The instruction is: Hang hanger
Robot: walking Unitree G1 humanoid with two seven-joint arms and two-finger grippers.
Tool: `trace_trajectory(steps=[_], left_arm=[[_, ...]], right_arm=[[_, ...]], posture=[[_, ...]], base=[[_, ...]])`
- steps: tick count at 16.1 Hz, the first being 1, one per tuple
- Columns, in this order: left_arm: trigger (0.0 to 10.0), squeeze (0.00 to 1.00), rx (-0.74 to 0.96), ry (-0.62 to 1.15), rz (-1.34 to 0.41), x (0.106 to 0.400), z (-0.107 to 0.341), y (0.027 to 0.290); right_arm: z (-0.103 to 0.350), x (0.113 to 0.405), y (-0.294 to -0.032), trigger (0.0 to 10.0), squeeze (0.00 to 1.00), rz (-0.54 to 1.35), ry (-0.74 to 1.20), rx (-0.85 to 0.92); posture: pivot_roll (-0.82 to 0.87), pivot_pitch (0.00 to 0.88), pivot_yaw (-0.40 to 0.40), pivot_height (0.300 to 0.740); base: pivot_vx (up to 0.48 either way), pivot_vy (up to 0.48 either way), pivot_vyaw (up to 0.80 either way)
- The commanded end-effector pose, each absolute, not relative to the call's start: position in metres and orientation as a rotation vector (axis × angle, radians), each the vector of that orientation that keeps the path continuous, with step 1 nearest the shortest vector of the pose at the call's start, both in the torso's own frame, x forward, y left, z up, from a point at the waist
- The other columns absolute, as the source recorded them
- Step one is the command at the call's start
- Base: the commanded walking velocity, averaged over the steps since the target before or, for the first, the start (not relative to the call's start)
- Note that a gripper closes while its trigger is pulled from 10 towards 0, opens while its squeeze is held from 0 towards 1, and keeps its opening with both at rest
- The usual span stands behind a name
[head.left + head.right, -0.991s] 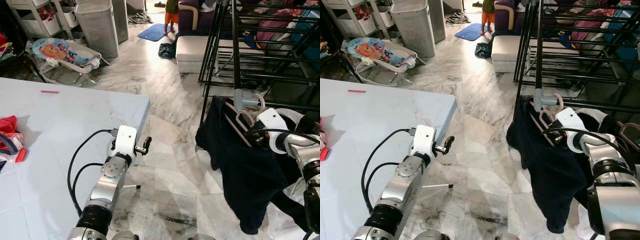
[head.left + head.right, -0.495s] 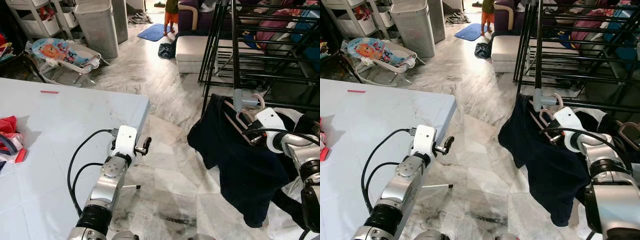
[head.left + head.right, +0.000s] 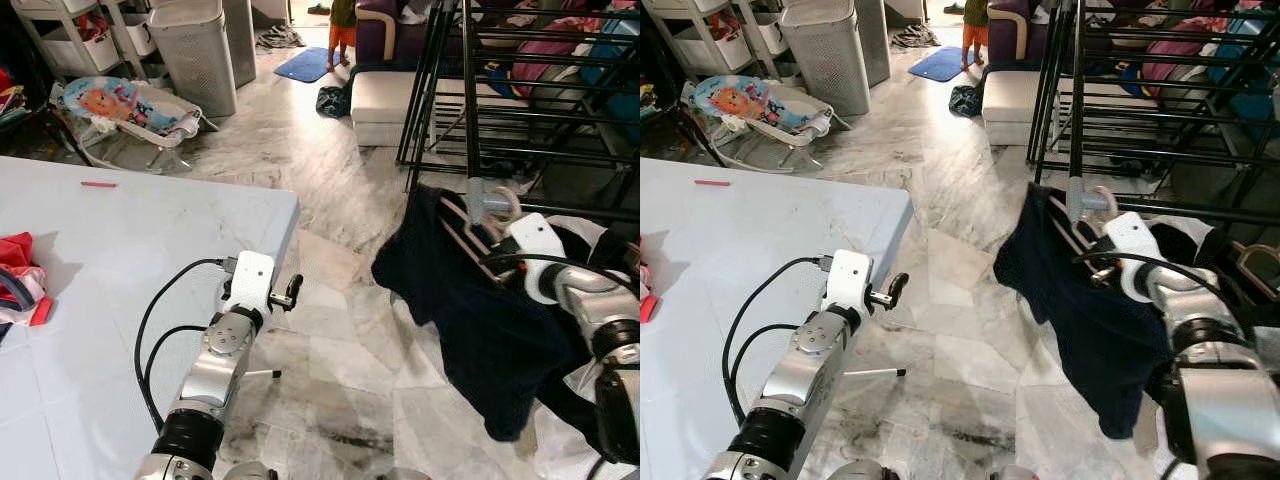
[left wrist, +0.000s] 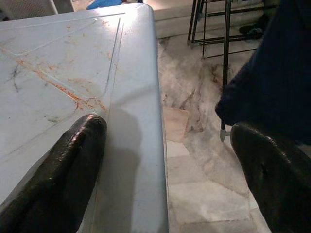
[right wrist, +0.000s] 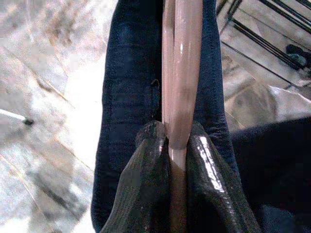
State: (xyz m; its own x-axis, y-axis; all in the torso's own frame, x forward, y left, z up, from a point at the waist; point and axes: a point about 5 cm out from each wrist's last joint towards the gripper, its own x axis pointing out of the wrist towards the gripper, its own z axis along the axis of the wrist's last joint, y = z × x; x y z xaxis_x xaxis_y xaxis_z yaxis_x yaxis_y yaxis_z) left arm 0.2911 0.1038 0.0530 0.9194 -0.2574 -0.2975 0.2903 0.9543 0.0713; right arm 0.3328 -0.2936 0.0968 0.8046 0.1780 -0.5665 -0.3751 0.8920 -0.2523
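the right gripper has its 2 fingers pinching the pink hanger, which carries a dark garment and sits just beside the black rack, its hook at the rack's grey joint. the left gripper hovers over the white surface edge, fingers spread apart.

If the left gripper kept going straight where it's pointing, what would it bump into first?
Probably the table's edge or the floor beyond it; the left gripper, open over the white table's edge, points forward along it, with the dark blue garment off to the right. Depth is unclear.
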Motion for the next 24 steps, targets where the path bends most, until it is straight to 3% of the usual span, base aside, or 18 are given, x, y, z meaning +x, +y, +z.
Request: trace_trajectory(steps=[1,4,5,6,8,13,19,24], left_arm=[[10.0,0.00,0.127,0.379,-0.276,0.283,0.036,0.108],[10.0,0.00,0.090,0.331,-0.259,0.284,0.044,0.112],[10.0,0.00,0.067,0.314,-0.246,0.281,0.046,0.116],[10.0,0.00,0.061,0.310,-0.239,0.279,0.046,0.119],[10.0,0.00,0.068,0.294,-0.234,0.276,0.046,0.120],[10.0,0.00,0.090,0.291,-0.271,0.279,0.049,0.116],[10.0,0.00,0.101,0.317,-0.296,0.276,0.044,0.111],[10.0,0.00,0.116,0.342,-0.277,0.275,0.040,0.114]], right_arm=[[0.106,0.340,-0.288,0.0,0.00,0.308,0.486,-0.354],[0.102,0.340,-0.280,0.0,0.00,0.252,0.413,-0.343],[0.089,0.331,-0.277,3.0,0.00,0.179,0.372,-0.321],[0.077,0.321,-0.273,10.0,0.00,0.167,0.367,-0.302],[0.062,0.298,-0.268,10.0,0.00,0.058,0.288,-0.292],[0.056,0.275,-0.248,10.0,0.00,-0.206,0.177,-0.132],[0.086,0.296,-0.253,10.0,0.00,-0.296,0.072,-0.103],[0.095,0.318,-0.246,10.0,0.00,-0.264,0.098,-0.056]], posture=[[-0.02,0.000,0.030,0.740],[-0.02,0.000,0.017,0.740],[-0.01,0.000,0.017,0.740],[-0.01,0.000,0.019,0.740],[-0.01,0.000,0.024,0.740],[-0.02,0.000,0.080,0.740],[-0.02,0.000,0.073,0.740],[-0.02,0.000,0.060,0.740]], base=[[0.000,0.000,0.00],[0.000,0.000,0.00],[0.000,0.000,0.00],[0.000,0.000,0.00],[0.000,0.000,0.00],[0.000,0.000,0.00],[0.000,0.000,0.00],[0.000,0.000,0.00]])
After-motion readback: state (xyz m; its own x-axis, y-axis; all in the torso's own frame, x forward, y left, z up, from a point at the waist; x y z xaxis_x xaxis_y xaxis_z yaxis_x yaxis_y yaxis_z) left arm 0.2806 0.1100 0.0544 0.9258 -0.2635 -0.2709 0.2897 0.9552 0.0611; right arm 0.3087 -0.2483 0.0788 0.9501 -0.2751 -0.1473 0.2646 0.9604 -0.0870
